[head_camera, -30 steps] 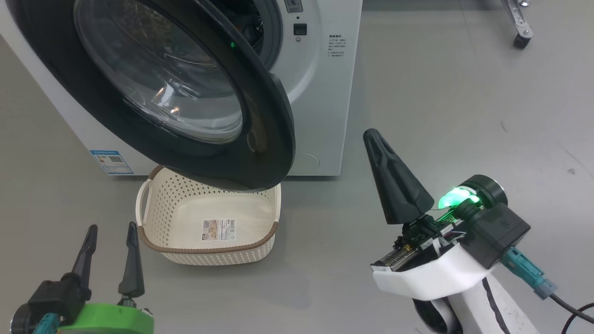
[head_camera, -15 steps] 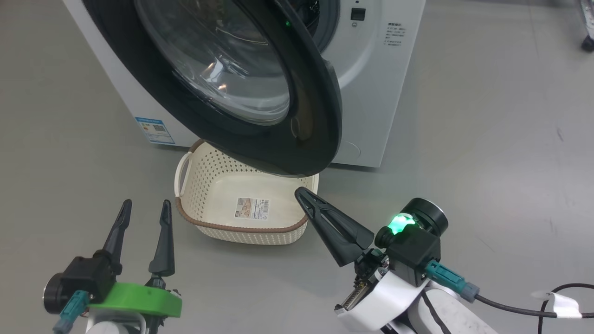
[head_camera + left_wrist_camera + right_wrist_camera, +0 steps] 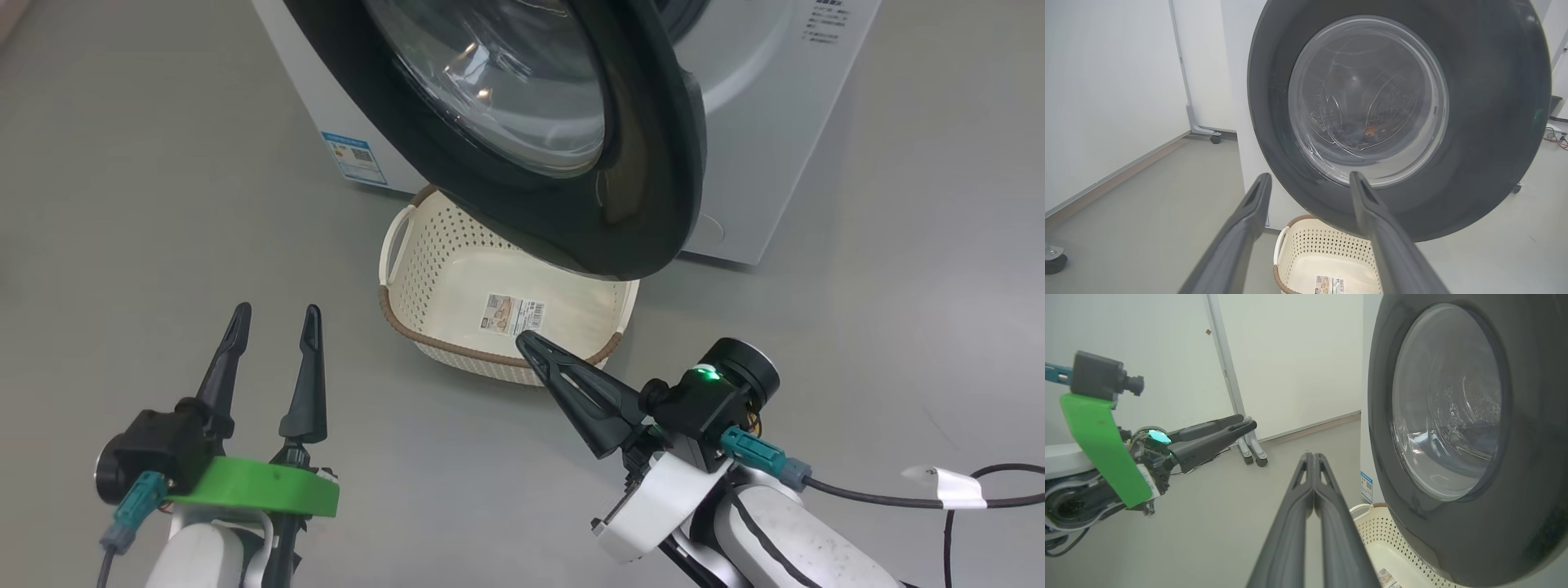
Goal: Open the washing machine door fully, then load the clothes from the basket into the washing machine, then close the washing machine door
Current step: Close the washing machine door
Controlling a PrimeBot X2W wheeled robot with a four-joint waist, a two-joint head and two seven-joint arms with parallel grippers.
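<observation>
The washing machine [image 3: 784, 114] stands at the top of the head view. The washing machine door [image 3: 653, 163] hangs partly open, with its black rim over the basket [image 3: 424, 261]. The basket holds only a barcode sticker. My left gripper [image 3: 275, 314] is open at the lower left, clear of the basket. My right gripper [image 3: 525, 339] is shut on nothing, tip at the basket's front rim. In the left wrist view my left gripper [image 3: 1309, 179] points at the door [image 3: 1494, 122]. A dim bluish heap with an orange-brown spot [image 3: 1370, 130] behind the glass may be the clothes.
Grey floor surrounds the machine. A blue label [image 3: 353, 158] marks its lower front corner. A white partition on a castor foot [image 3: 1214, 136] stands left of the machine. A black cable [image 3: 980, 490] trails from my right arm at the lower right.
The head camera has swung, sliding the whole scene rightwards. My right gripper, still shut, has tipped from upright beside the machine down to the basket's front rim. The left gripper stays open.
</observation>
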